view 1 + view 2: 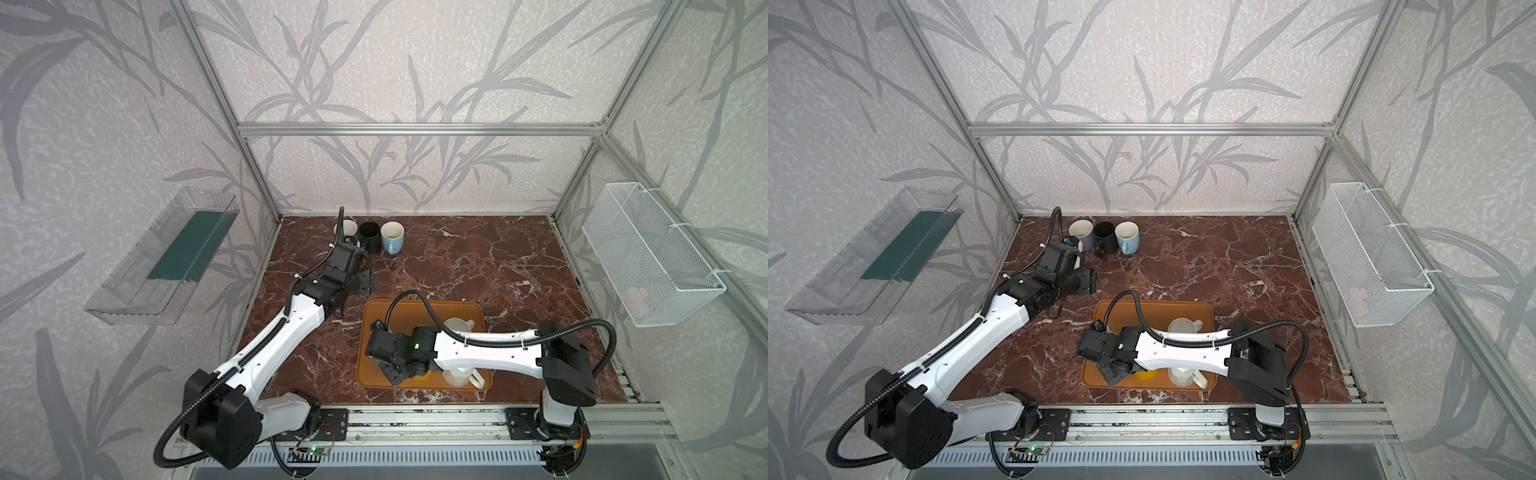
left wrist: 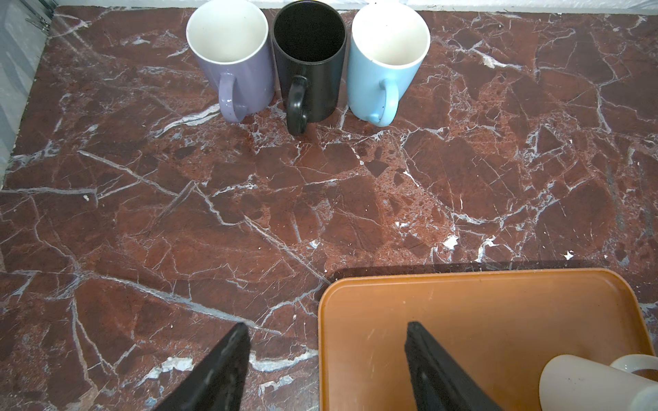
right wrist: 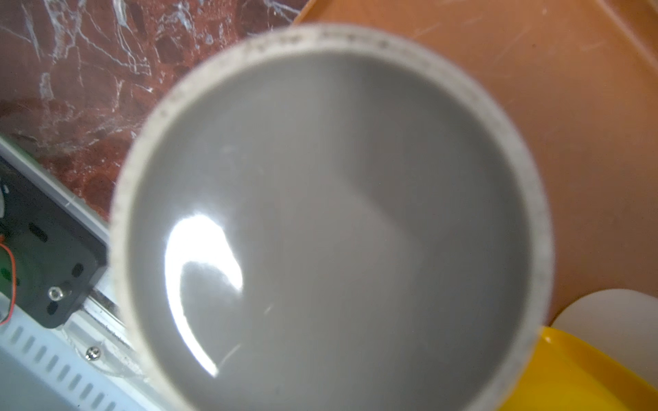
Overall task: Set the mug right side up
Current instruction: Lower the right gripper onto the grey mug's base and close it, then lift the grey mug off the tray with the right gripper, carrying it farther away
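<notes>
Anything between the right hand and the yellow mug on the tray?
Yes, a grey mug. The grey mug fills the right wrist view base-on, close to the right hand; a white mug stands beside it, not between.

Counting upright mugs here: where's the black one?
The black mug stands back left on the table in both top views, between the purple mug and blue mug.

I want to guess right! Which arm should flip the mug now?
Probably right. The right gripper is down at the mug on the tray; the left gripper hangs open, empty, farther away.
</notes>
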